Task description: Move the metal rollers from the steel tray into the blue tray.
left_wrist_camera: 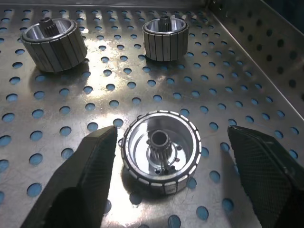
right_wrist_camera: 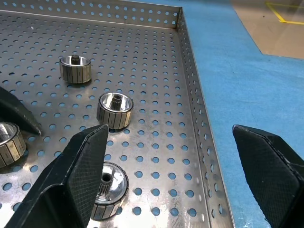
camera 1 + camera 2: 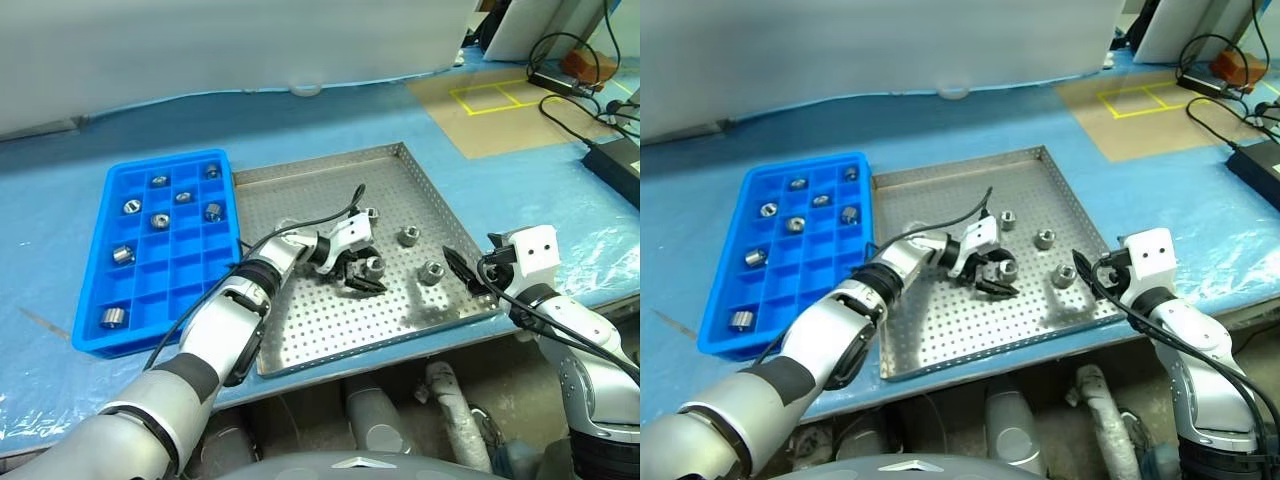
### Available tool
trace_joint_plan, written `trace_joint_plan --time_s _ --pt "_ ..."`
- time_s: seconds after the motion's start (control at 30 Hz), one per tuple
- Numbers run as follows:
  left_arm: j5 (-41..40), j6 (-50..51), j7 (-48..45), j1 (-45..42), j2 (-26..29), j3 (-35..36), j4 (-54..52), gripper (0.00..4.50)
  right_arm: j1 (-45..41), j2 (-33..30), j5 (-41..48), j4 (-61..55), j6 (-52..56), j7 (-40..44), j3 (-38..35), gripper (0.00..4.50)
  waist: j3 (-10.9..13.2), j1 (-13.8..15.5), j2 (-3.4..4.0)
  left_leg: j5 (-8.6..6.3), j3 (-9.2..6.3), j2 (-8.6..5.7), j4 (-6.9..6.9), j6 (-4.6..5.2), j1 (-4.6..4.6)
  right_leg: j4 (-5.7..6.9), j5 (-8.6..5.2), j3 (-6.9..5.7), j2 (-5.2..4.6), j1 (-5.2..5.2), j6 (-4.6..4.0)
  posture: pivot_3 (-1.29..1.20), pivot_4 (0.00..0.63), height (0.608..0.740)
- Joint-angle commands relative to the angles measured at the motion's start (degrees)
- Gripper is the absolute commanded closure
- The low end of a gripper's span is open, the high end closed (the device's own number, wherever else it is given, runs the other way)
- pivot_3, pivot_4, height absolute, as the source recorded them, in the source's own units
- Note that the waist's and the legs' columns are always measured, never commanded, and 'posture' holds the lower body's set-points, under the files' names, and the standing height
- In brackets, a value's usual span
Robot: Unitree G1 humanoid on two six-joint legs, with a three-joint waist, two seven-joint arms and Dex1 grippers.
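The steel tray point(image 3: 322, 188) lies in the middle of the table with several metal rollers on its perforated floor. My left gripper point(image 3: 363, 274) is open and low over the tray. Its fingers point(image 1: 90, 166) stand on either side of one roller point(image 1: 161, 149); one pad is close to it and the other well apart. Two more rollers point(image 1: 165, 38) stand beyond it. The blue tray point(image 3: 172, 272) lies to the left of the steel tray and holds several rollers point(image 3: 160, 220) in its compartments. My right gripper point(image 3: 462, 270) hangs wide open over the steel tray's right rim, near another roller point(image 3: 431, 270).
Black cables and a power brick point(image 3: 618, 160) lie at the far right of the blue-covered table. A brown board with a yellow taped square point(image 3: 490, 97) sits behind the steel tray's right corner. The table's front edge runs just below both trays.
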Motion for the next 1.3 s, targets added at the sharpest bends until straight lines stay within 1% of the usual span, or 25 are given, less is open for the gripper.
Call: trace_joint_plan --time_s 0.03,0.1,0.13,0.23,0.27,0.33,0.4,0.5,0.6,0.7,0.77,0.83,0.9,1.0,1.07,1.2,1.3 --pt "-0.3 -1.0 0.1 -0.1 -0.4 0.3 -1.8 1.97 0.0 -0.6 0.0 -1.5 -1.4 -0.4 -0.9 0.1 0.0 0.0 0.0 0.0 0.0 0.0 0.0 0.0 0.0 0.0 0.0 0.0 0.0 0.0 0.0 -0.7 0.15 0.74" --pt "-0.6 -0.9 0.6 -0.2 -0.1 0.9 -2.2 2.64 -0.3 -0.6 0.0 -1.3 -1.5 -0.4 -0.7 0.1 0.0 0.0 0.0 0.0 0.0 0.01 0.0 0.0 0.01 0.0 0.0 -0.01 0.0 0.0 0.01 -0.69 0.15 0.74" --pt "-1.3 -0.4 1.9 -0.4 0.3 1.9 -2.3 2.73 -0.8 -0.6 0.1 -0.9 -1.7 -0.1 -0.3 0.1 0.0 0.0 0.0 0.0 0.0 0.01 0.0 0.0 0.01 0.0 -0.01 0.0 0.0 0.0 0.01 -0.67 0.15 0.74" --pt "-6.5 4.6 3.7 -1.3 1.4 7.5 -3.3 2.73 -3.9 -0.7 0.1 1.4 -2.7 1.0 2.1 0.1 0.0 -0.1 -0.02 0.0 0.0 0.01 0.01 0.0 0.0 0.0 -0.01 0.0 0.0 -0.01 0.01 -0.61 0.15 0.74" --pt "-8.6 6.5 4.5 -1.4 2.1 9.8 -4.2 2.73 -5.7 -0.6 0.4 2.5 -3.1 1.7 3.2 0.1 0.0 -0.1 -0.01 0.0 0.0 0.0 0.03 0.0 0.0 0.01 0.0 0.0 0.0 -0.03 0.01 -0.55 0.15 0.74" --pt "-11.8 8.2 6.2 -0.8 3.8 13.6 -7.8 2.73 -10.3 -0.5 0.9 5.7 -4.1 3.9 5.8 0.1 0.0 0.1 -0.04 0.0 -0.01 0.01 0.05 0.0 0.03 0.08 0.0 0.0 0.0 -0.06 0.0 -0.48 0.15 0.74" --pt "-13.4 9.5 7.7 0.7 5.3 15.3 -12.6 2.73 -14.5 -0.2 1.3 9.1 -5.1 6.1 8.0 0.1 0.0 0.5 -0.05 0.01 -0.02 0.01 0.06 -0.01 -0.01 0.17 0.01 -0.01 -0.01 -0.15 0.0 -0.4 0.15 0.74" --pt "-17.6 15.3 12.8 5.4 6.8 18.9 -25.4 2.73 -21.3 0.9 2.4 14.7 -7.8 11.4 12.2 0.1 0.0 2.3 -0.02 0.01 -0.04 0.04 0.02 -0.01 0.04 0.23 0.04 -0.06 -0.01 -0.13 -0.05 -0.27 0.15 0.74" --pt "-19.0 17.4 20.1 12.6 7.7 20.9 -40.1 2.73 -26.6 2.7 3.7 19.7 -9.8 16.6 15.6 0.1 0.0 5.1 0.0 0.14 -0.05 0.16 -0.07 0.2 0.01 0.24 0.06 -0.22 0.03 -0.17 -0.09 -0.2 0.15 0.74" --pt "-20.3 19.3 28.8 18.0 7.3 23.8 -51.2 2.73 -30.2 4.2 3.6 23.9 -11.8 19.9 18.4 0.1 0.0 9.3 -0.01 0.15 -0.02 0.41 -0.14 0.22 -0.07 0.24 0.05 -0.4 0.18 -0.22 -0.11 -0.1 0.15 0.74" --pt "-19.5 18.7 33.7 22.9 7.5 24.7 -58.7 2.73 -32.4 5.5 3.4 27.4 -13.3 22.0 20.1 0.1 0.0 12.1 -0.01 0.15 -0.01 0.61 -0.16 0.2 -0.08 0.25 0.04 -0.5 0.32 -0.24 -0.12 -0.06 0.15 0.74" --pt "-18.0 17.0 35.8 28.3 8.4 23.9 -64.0 2.73 -33.9 6.4 2.5 30.8 -15.1 23.7 21.6 0.1 0.0 14.9 0.0 0.16 0.02 0.67 -0.2 0.17 -0.03 0.28 0.03 -0.52 0.36 -0.25 -0.16 -0.02 0.15 0.74" --pt "-18.0 17.3 38.6 32.7 8.6 24.2 -68.1 2.73 -35.0 7.1 1.7 33.9 -16.8 25.1 22.9 0.1 0.0 17.6 0.0 0.22 0.02 0.71 -0.23 0.02 -0.02 0.28 0.02 -0.57 0.36 -0.22 -0.17 0.0 0.15 0.74" --pt "-18.2 19.1 42.1 39.9 9.1 24.3 -74.4 2.73 -36.3 7.7 1.1 37.0 -18.6 27.3 24.5 0.1 0.0 19.8 -0.02 0.16 0.03 0.67 -0.23 -0.31 -0.05 0.25 0.02 -0.59 0.31 -0.18 -0.17 0.07 0.15 0.74" --pt "-17.9 20.0 43.2 43.6 10.1 23.8 -76.8 2.73 -37.3 8.5 0.8 38.7 -19.7 27.9 24.9 0.1 0.0 20.5 -0.02 0.2 0.03 0.66 -0.24 -0.39 -0.04 0.26 0.02 -0.59 0.3 -0.18 -0.16 0.08 0.15 0.74" --pt "-17.9 20.7 44.9 46.1 11.5 23.5 -77.8 2.73 -38.3 9.7 0.1 41.1 -21.4 28.7 25.5 0.1 0.0 20.9 -0.03 0.43 0.0 0.77 -0.47 -0.77 0.06 0.47 0.04 -0.68 0.34 -0.23 -0.14 0.1 0.15 0.74" --pt "-16.0 21.0 47.7 47.0 12.7 23.7 -76.7 2.73 -38.3 10.1 -0.4 41.6 -22.1 28.9 25.5 0.1 0.0 20.8 -0.04 0.57 -0.02 0.84 -0.54 -0.99 0.06 0.83 0.04 -0.76 0.35 -0.44 -0.12 0.11 0.15 0.74"
